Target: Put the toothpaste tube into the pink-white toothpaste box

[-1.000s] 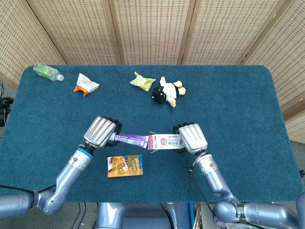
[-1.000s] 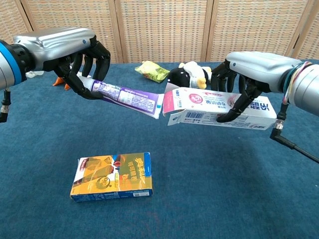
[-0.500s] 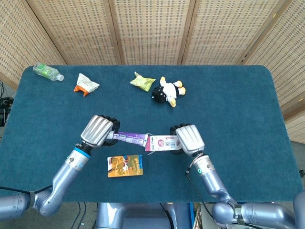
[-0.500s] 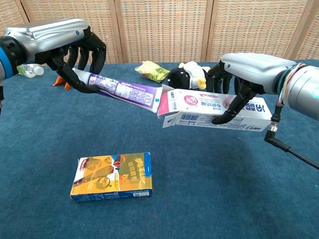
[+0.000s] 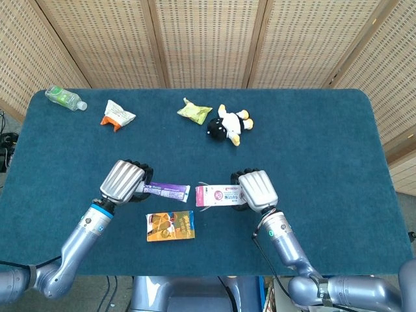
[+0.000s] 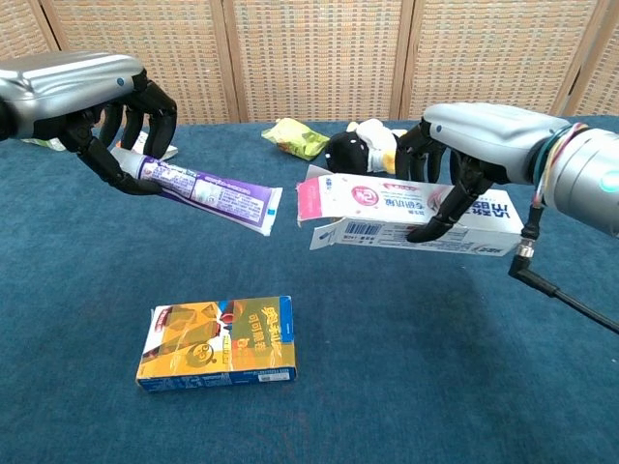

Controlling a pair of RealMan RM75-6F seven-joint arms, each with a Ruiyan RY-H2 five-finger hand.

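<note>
My left hand (image 5: 123,183) (image 6: 102,101) grips the cap end of a purple-and-white toothpaste tube (image 5: 166,190) (image 6: 206,193), held above the table with its flat end pointing right. My right hand (image 5: 255,189) (image 6: 474,145) holds the pink-white toothpaste box (image 5: 218,195) (image 6: 406,213) level, its open flap end facing left toward the tube. A small gap separates the tube's flat end from the box mouth; the tube is wholly outside the box.
An orange-yellow box (image 5: 170,225) (image 6: 218,344) lies on the blue table (image 5: 325,143) below the tube. At the back are a green bottle (image 5: 65,99), an orange-white packet (image 5: 117,114), a yellow-green packet (image 5: 195,111) and a black-and-white plush toy (image 5: 229,124).
My left hand has drawn back to the left with the tube, so its flat end, which met the box mouth earlier, now stands apart from it. The box shifted slightly left.
</note>
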